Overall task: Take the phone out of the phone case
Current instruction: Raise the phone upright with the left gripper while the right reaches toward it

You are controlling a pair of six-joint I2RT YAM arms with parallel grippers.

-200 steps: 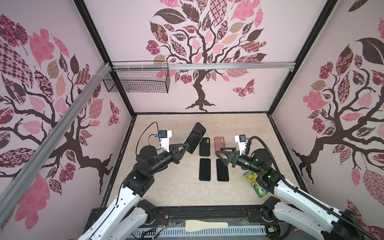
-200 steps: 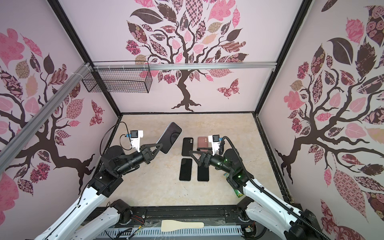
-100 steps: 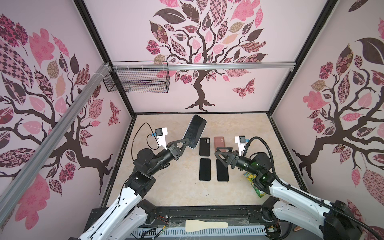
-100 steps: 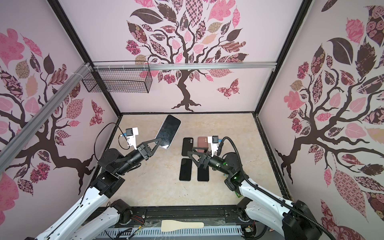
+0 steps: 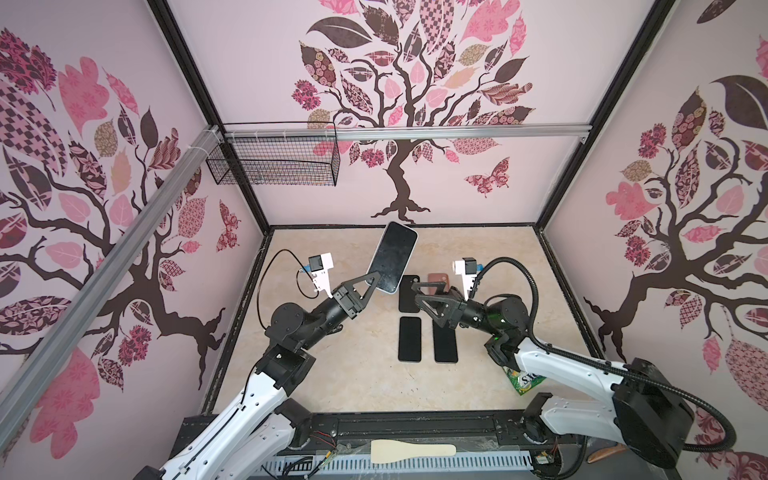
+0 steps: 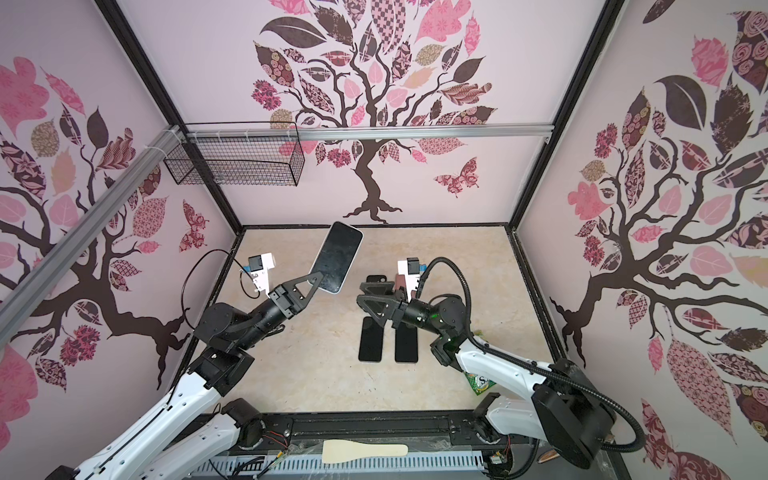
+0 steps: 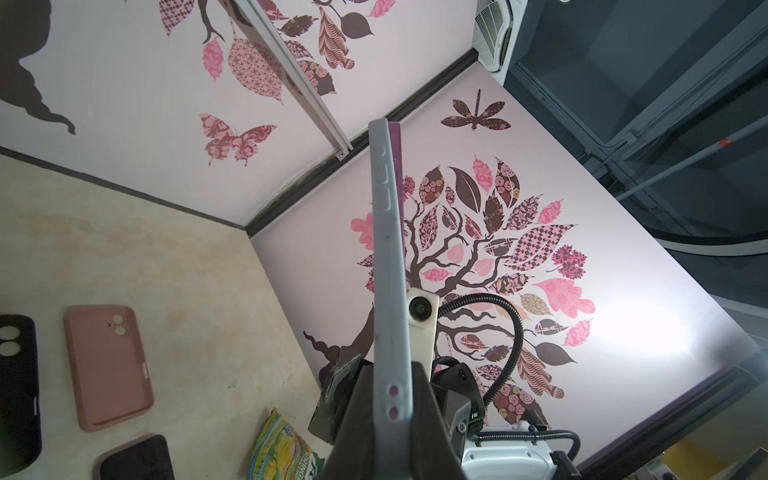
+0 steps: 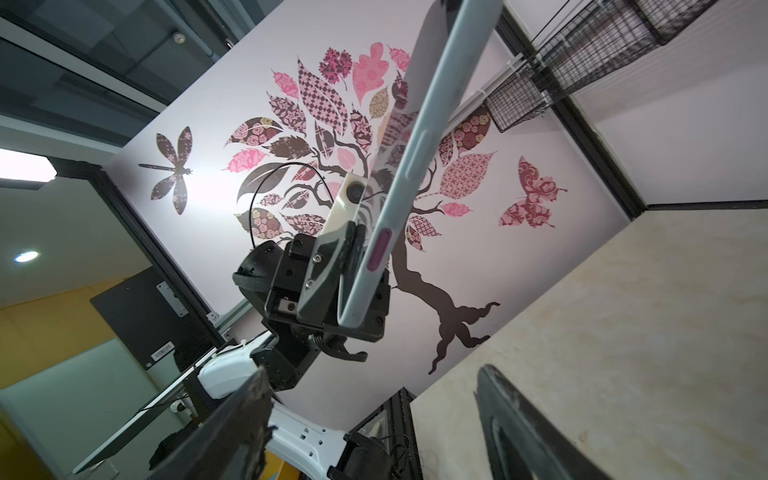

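Left gripper [image 5: 377, 279] pinches phone case [image 7: 388, 249] at one end only, phone [image 5: 394, 257] inside, cantilevered beyond the fingertips [image 7: 359, 415]; right gripper [image 5: 415, 291] spread, empty, just short; peeling may lever it loose.

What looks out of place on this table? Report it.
A green snack packet lies on the table, partly under the right arm; it looks unrelated to phone work. A wooden spatula lies near the front rail, off the table.
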